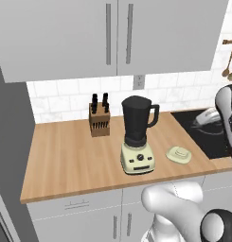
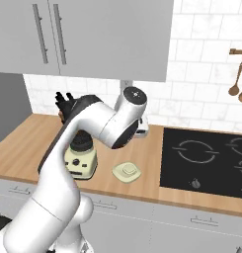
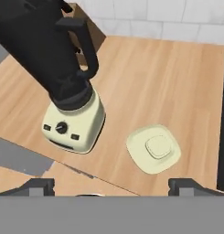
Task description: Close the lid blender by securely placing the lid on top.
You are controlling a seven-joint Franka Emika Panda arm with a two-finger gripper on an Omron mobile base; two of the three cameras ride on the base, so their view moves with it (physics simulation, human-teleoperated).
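In the hand view, the gripper (image 3: 111, 186) shows as two dark fingertips at the bottom corners of the frame, one far left and one far right. The jaws stand wide apart and hold nothing; wooden counter shows between them.

Just above the right fingertip, in the lower right of the hand view, lies the lid (image 3: 154, 148). It is a pale cream, rounded-square piece with a raised bump in its centre, flat on the wooden counter (image 3: 168, 73). It sits closer to the right fingertip than to the midpoint between the two.

To the lid's left in that frame stands the blender (image 3: 72, 91), near the lid but apart from it. Its dark jar leans toward the upper left corner because the camera is tilted. Its cream base with a knob and buttons sits at centre left. In the left base view the jar's mouth looks uncovered.

The step in hand seems to be reaching for the lid. To do it well, the hand should shift until the lid is centred between the fingertips, then come straight down and close across two opposite edges, keeping the lid level. How thick the lid's rim is cannot be judged well from here, so a low, careful grip is likely safest. A black cooktop (image 1: 202, 132) lies at the right of the left base view.
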